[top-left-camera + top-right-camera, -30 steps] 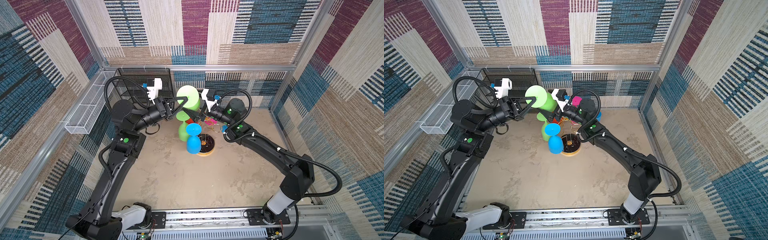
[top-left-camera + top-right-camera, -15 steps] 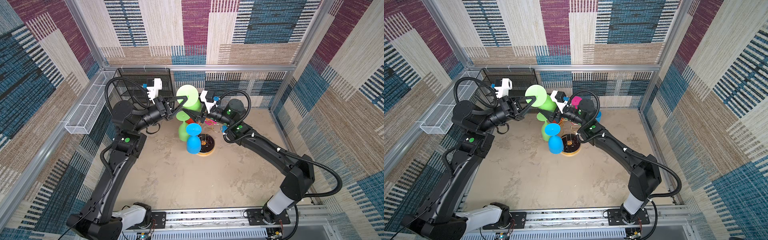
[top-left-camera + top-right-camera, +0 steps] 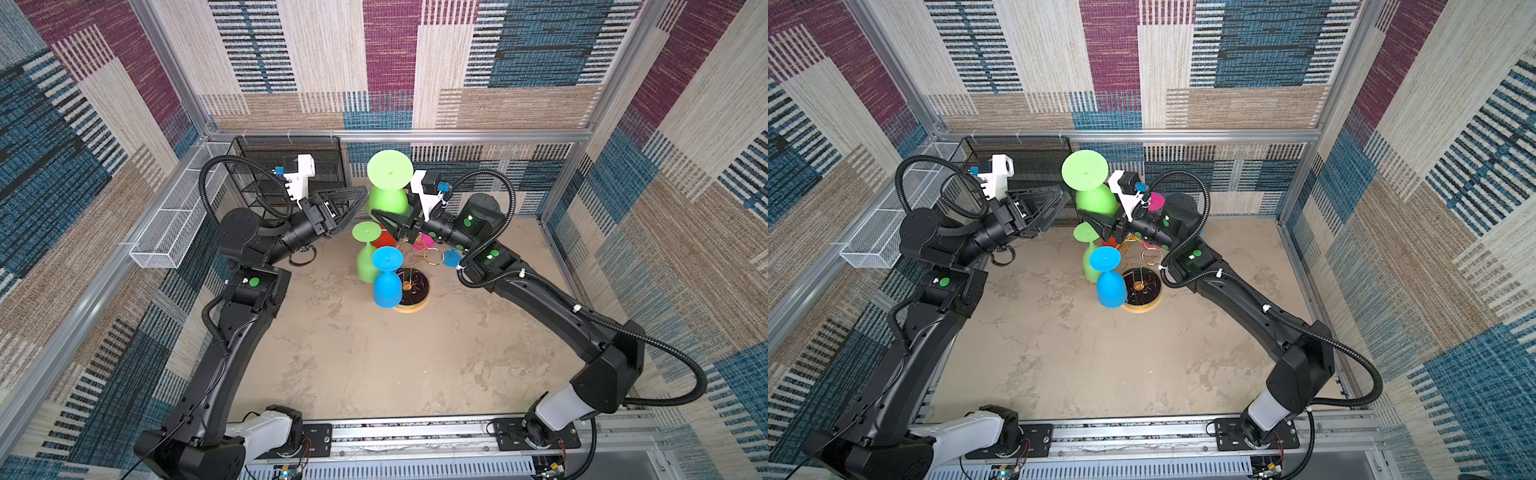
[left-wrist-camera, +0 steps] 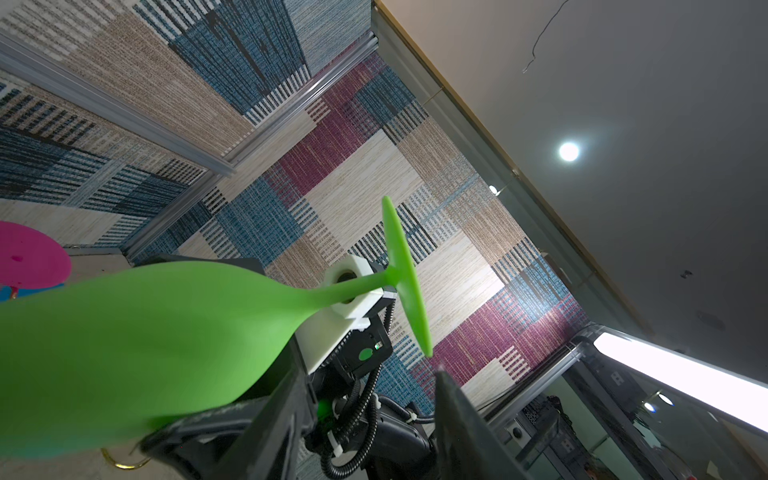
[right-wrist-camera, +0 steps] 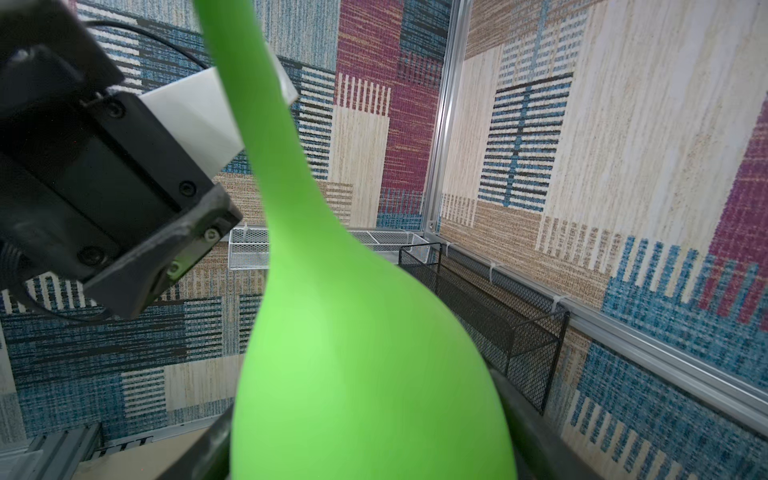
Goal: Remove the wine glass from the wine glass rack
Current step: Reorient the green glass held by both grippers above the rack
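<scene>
Left arm point(image 3: 232, 340): we see it climb from its base at the near left, fold at the elbow and reach inward.
Left gripper point(image 3: 358, 205): jaws parted, fingers point(image 4: 453, 415) gripping nothing.
Right arm point(image 3: 540, 299): we see it stretch from the near right toward the far middle.
Right gripper point(image 3: 386, 222): fingers point(image 5: 536, 419) pressed on both sides of the green wine glass point(image 3: 386, 199) bowl.
Both grippers: we find them facing each other, close together but apart.

Woven patchwork walls point(image 3: 390, 62), blue, maroon, beige, in aluminium frame point(image 3: 399, 135). Mottled tan floor point(image 3: 374, 365). At floor's back left corner, black mesh shelf unit point(image 3: 291, 166); on left wall, white mesh basket point(image 3: 166, 232). Overhead, round ceiling lamp point(image 4: 568, 151), lit.
</scene>
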You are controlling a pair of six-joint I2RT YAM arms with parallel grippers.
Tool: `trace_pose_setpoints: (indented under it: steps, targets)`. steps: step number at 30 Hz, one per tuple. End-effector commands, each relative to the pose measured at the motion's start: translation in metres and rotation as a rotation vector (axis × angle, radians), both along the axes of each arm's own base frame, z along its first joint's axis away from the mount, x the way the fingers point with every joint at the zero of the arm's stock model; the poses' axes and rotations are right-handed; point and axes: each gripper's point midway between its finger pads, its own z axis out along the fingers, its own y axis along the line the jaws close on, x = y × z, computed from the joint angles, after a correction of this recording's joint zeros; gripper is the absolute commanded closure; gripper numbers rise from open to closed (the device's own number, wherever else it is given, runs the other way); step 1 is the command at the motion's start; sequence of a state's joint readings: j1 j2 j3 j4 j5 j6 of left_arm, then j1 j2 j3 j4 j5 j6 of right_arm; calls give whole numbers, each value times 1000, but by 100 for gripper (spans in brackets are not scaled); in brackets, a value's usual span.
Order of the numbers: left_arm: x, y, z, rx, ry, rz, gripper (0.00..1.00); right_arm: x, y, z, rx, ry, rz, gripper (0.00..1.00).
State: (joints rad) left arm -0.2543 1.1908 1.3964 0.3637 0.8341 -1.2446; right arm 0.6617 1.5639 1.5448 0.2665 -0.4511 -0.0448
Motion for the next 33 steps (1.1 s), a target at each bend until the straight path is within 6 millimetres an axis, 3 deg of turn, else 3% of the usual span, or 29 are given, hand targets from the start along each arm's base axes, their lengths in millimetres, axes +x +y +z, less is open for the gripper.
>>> trace_pose_setpoints:
  steps: [1, 10, 13, 20, 28, 29, 33]
  targets:
    - [-1, 7, 9, 70, -217, 113, 45, 1, -12, -5, -25, 115, -57, 48]
    - [32, 38, -9, 322, -679, 603, 37, -14, -50, -33, -165, 324, -226, 53]
    - [32, 41, -13, 390, -899, 719, 37, -21, -56, -45, -202, 382, -234, 56]
    - [13, 15, -24, 536, -1336, 668, 38, -32, -58, -68, -269, 449, -234, 60]
    - [7, 1, -39, 619, -1519, 599, 45, -40, -38, -85, -339, 477, -183, 60]
    - [7, 0, -39, 620, -1525, 596, 46, -41, -35, -77, -330, 465, -175, 61]
    - [3, -5, -46, 625, -1566, 552, 46, -44, -23, -84, -354, 471, -151, 61]
